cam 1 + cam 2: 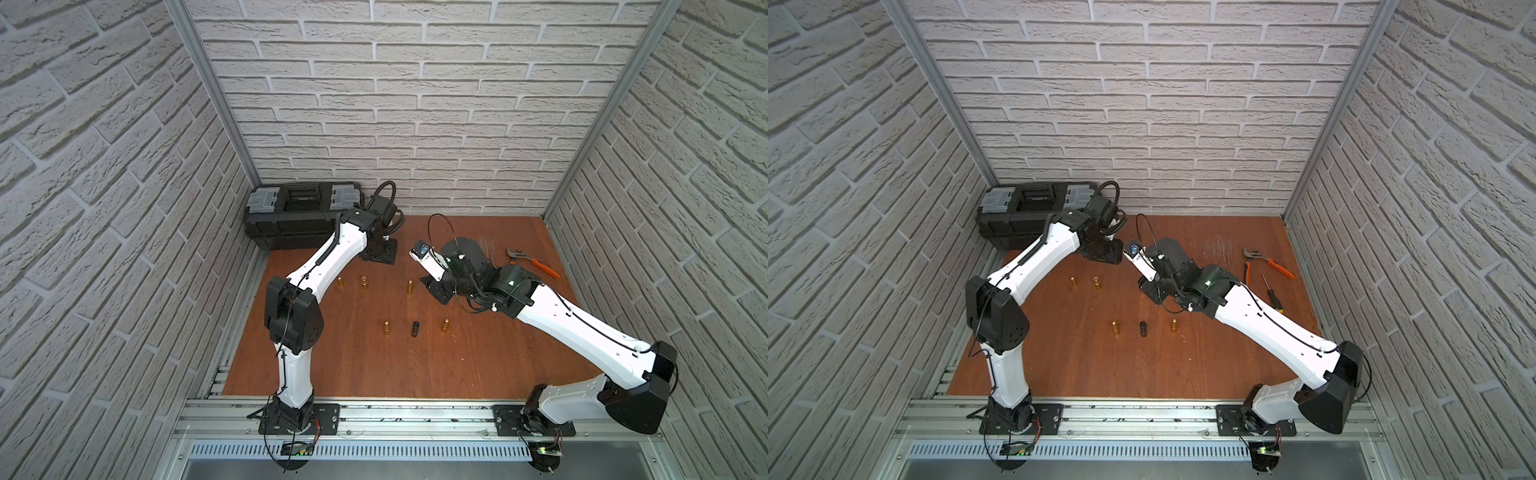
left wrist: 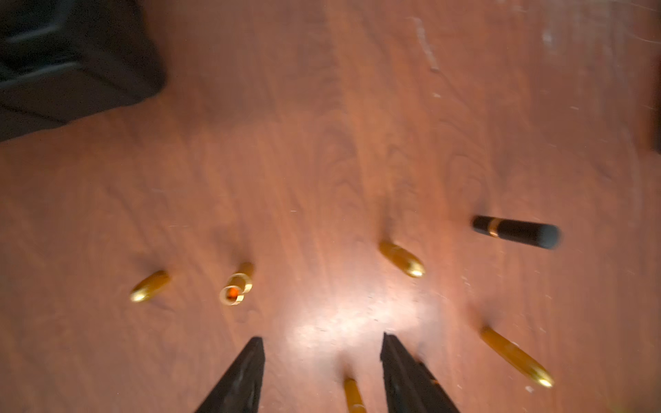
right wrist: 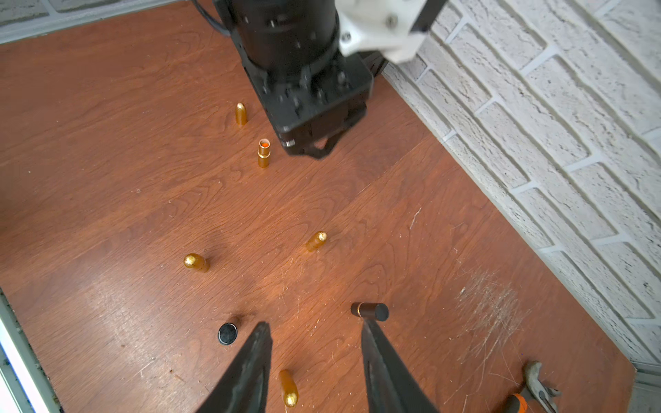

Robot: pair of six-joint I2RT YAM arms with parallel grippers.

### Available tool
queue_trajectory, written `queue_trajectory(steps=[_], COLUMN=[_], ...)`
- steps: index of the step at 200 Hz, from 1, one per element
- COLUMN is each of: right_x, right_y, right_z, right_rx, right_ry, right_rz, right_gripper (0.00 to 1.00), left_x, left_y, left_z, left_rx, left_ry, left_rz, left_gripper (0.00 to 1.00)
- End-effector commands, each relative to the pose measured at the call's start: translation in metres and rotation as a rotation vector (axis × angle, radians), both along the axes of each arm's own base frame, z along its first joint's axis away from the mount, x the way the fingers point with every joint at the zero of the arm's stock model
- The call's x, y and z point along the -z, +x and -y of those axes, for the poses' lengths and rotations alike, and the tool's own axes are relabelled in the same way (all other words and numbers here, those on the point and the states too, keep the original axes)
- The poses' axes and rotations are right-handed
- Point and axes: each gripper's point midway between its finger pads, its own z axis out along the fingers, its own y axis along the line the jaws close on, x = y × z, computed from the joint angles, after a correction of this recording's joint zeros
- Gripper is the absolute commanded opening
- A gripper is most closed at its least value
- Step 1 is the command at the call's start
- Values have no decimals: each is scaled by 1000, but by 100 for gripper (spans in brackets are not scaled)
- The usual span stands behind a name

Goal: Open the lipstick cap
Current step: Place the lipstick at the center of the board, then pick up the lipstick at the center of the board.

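Observation:
One gold lipstick (image 3: 264,153) stands uncapped at the table's back left, its orange stick showing; it also appears in both top views (image 1: 364,281) (image 1: 1096,282). A gold bullet-shaped piece (image 3: 241,113) stands just left of it. My left gripper (image 2: 322,338) hovers open and empty above the table, behind and to the right of the uncapped lipstick (image 2: 236,288). Its view is blurred. My right gripper (image 3: 314,323) is open and empty, high over the table's middle. In its view one of its fingertips (image 3: 365,323) seems to lie beside a standing black lipstick (image 3: 370,311); they do not touch.
Three more capped gold lipsticks (image 1: 410,286) (image 1: 387,327) (image 1: 444,325) and a second black one (image 1: 415,328) stand mid-table. A black toolbox (image 1: 299,216) sits at the back left. Orange-handled pliers (image 1: 534,262) and a screwdriver (image 1: 1273,297) lie at the back right. Brick walls close three sides.

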Motion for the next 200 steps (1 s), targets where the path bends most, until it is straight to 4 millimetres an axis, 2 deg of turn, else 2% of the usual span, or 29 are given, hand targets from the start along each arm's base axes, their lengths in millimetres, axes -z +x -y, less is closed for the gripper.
queue_trajectory(steps=[1,31,68,133,200], right_x=[-29,-28,-21,-11,-4], right_y=[-15,-25,-35,-35,-33], right_z=[20,41,57,58,58], right_rx=[25,70,110,122,125], right_ry=[29,2,7,9,5], right_rz=[33,32,28,21,23], right_gripper=[46,48,48,48,48], left_x=[32,49,65,83,99], left_y=[-19,-18,-20,-26,-28], left_z=[19,42,54,70,73], left_rx=[64,107,127,164,173], left_ry=[19,23,41,49,81], left_rz=[-143,-166,-195,-233,-259], left_gripper=[55,52,51,53,50])
